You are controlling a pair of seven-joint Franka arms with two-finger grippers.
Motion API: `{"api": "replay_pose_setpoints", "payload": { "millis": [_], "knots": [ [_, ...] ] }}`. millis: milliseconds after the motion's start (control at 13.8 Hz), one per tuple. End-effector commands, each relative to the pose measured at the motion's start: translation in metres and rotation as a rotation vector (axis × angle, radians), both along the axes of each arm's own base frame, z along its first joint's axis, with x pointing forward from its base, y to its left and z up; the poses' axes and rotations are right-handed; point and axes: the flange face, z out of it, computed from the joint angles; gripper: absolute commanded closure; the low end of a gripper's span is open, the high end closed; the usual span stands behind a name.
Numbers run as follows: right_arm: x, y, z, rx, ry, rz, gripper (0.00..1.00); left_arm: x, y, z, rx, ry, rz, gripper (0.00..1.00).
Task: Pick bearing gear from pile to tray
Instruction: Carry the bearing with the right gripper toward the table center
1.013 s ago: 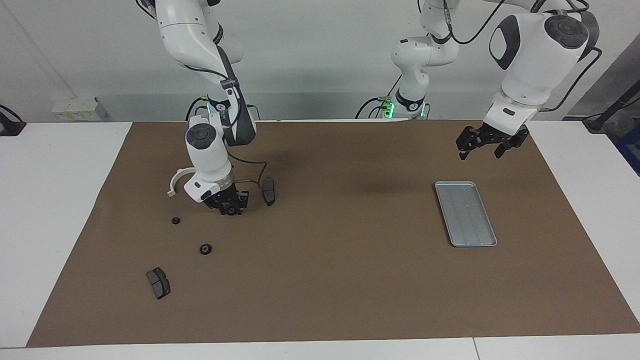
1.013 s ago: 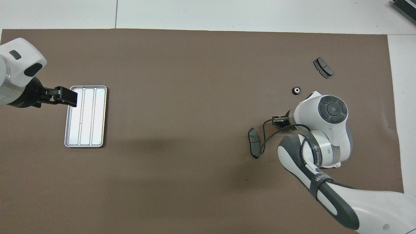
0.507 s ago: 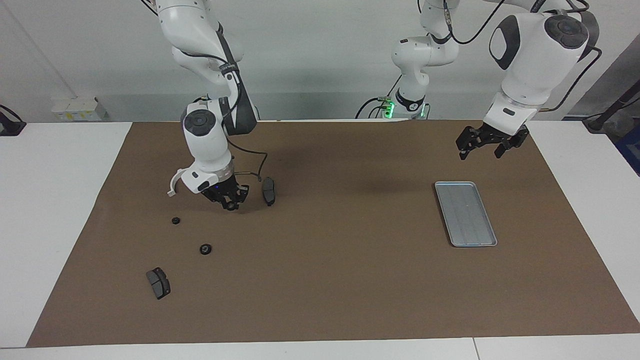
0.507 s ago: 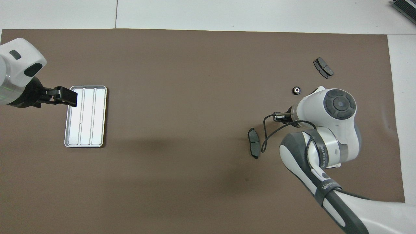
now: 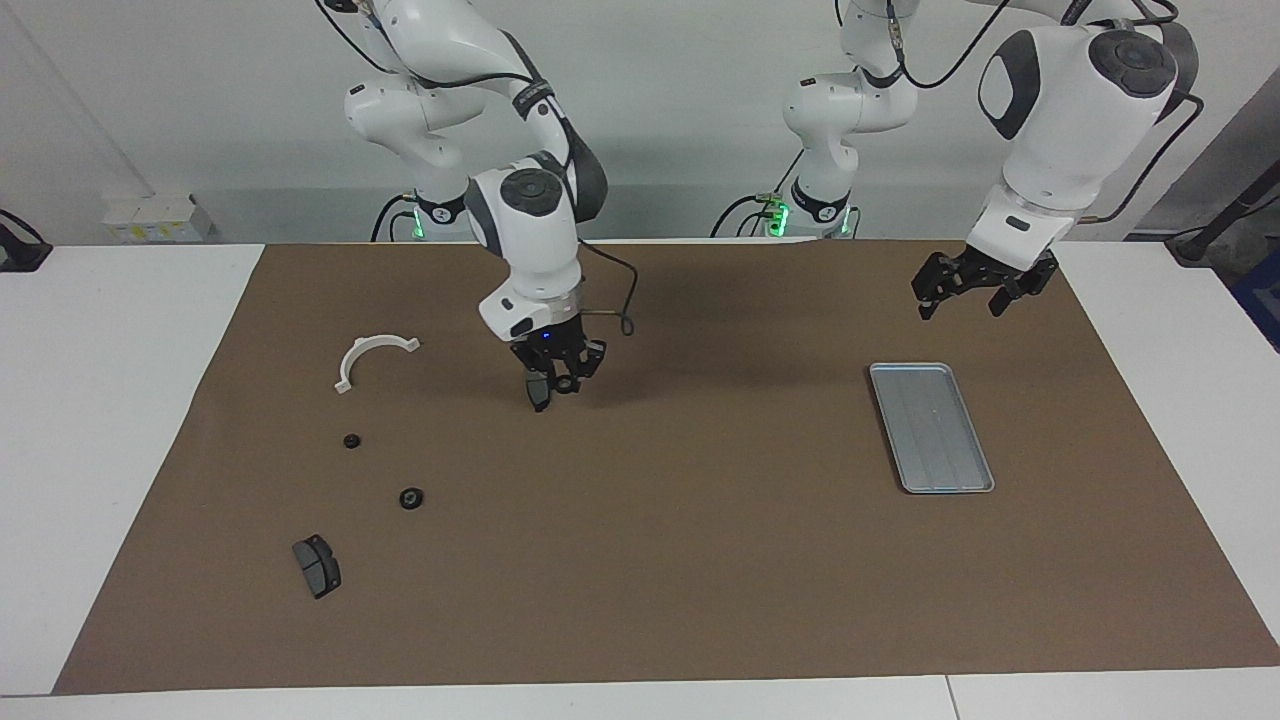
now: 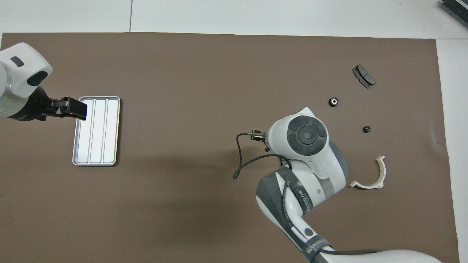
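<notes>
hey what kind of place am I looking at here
Probably a robotics lab or test bench: two white robot arms, a brown mat covering a white table, and small parts laid out for sorting, such as a brake pad and a metal tray.

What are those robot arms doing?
The right gripper has its fingers pinched on what looks like a tiny black gear, up above the brown mat. The left gripper hangs open by the silver tray, waiting. The tray has nothing in it yet. Two other gears lie on the mat.
</notes>
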Motion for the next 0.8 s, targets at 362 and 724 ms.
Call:
{"api": "replay_pose_setpoints", "payload": {
  "millis": [362, 724],
  "knots": [
    [0.004, 0.134, -0.034, 0.066, 0.003, -0.09, 1.0, -0.006, 0.005, 0.002, 0.01, -0.013, -0.01, 0.0],
    [-0.022, 0.159, -0.073, 0.055, 0.018, -0.06, 0.86, -0.006, 0.004, 0.005, 0.009, -0.024, -0.017, 0.0]
  ]
}}
